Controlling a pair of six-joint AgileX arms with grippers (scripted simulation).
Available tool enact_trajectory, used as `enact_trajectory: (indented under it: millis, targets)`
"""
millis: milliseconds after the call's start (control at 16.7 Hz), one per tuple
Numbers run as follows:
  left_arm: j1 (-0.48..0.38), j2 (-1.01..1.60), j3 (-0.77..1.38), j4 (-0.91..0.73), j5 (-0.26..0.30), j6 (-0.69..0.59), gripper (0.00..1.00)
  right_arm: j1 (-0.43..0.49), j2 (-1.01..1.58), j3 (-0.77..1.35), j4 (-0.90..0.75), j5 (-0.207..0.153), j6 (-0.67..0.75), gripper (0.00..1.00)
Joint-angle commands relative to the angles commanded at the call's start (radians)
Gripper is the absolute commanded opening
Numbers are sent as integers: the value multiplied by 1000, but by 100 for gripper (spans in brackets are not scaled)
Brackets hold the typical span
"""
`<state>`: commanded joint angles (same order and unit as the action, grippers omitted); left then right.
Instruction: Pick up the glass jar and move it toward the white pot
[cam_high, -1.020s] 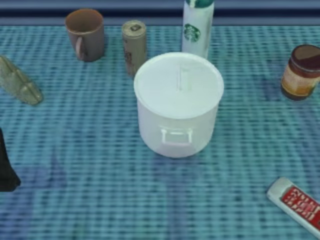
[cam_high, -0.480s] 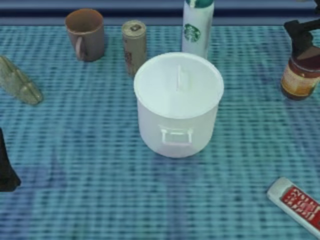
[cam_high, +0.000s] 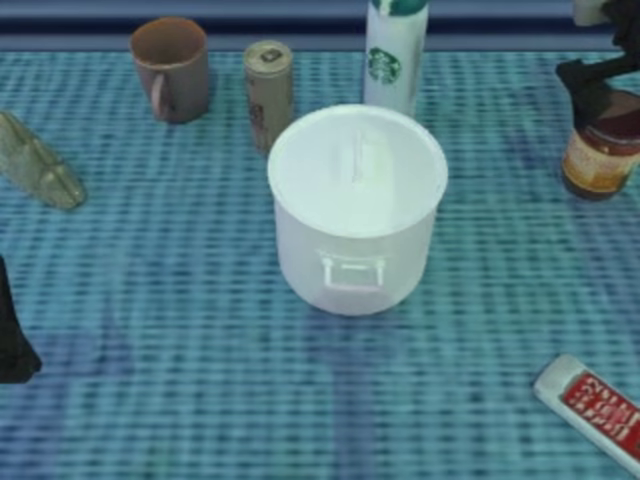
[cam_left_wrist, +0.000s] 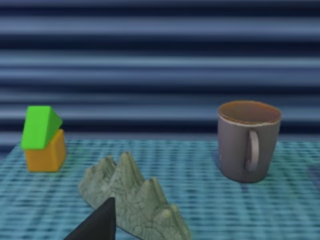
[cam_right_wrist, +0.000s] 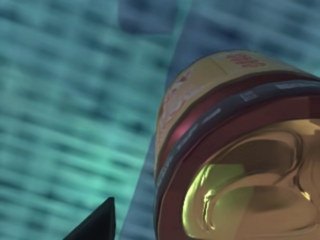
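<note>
Glass jar (cam_high: 600, 150), upright at table's right edge, well apart from white pot (cam_high: 356, 210); right gripper (cam_high: 592, 80) directly above its lid, finger spread indiscernible, nothing visibly held.

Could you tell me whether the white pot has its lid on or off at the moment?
On. In the top view the white pot is covered by its flat white lid, seated level on the rim with the slim handle up.

Glass jar (cam_right_wrist: 235, 150): glossy reflective lid, paper-like label; white pot (cam_high: 355, 215) smooth, matt (plastic-looking).
</note>
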<state>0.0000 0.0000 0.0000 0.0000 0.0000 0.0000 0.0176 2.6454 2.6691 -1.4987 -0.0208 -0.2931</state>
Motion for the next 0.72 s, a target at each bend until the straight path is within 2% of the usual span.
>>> enact_trajectory:
  millis: [300,720]
  targets:
    - [0,0,0,0,0,0,100,0,-3,-20,18,0,0,100]
    - [0,0,0,0,0,0,100,4,-29,-249,220,0,3,100]
